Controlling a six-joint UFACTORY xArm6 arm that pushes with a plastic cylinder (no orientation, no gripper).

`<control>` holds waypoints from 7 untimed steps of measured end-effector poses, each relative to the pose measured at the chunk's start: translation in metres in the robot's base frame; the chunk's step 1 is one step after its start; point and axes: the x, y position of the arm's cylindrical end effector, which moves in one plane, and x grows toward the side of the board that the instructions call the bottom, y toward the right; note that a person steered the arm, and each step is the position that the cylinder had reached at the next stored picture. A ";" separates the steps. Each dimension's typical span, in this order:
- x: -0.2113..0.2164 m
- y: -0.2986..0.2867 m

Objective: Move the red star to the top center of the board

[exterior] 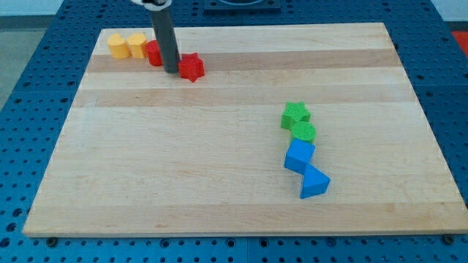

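Observation:
The red star (192,67) lies near the view's top left of the wooden board (219,168). My tip (172,71) rests on the board just left of the star, touching or almost touching it. The dark rod rises from there to the view's top. A second red block (153,53) sits just left of the rod, partly hidden by it; its shape cannot be made out.
Two yellow blocks (117,45) (137,44) stand side by side at the top left corner. At centre right, a green star (295,115), a green round block (304,132), a blue cube (299,156) and a blue wedge (314,183) form a chain.

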 end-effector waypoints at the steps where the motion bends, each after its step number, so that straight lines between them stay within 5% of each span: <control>1: 0.016 0.009; 3: -0.034 0.095; 5: 0.004 0.035; 6: -0.020 0.007; 7: -0.040 0.037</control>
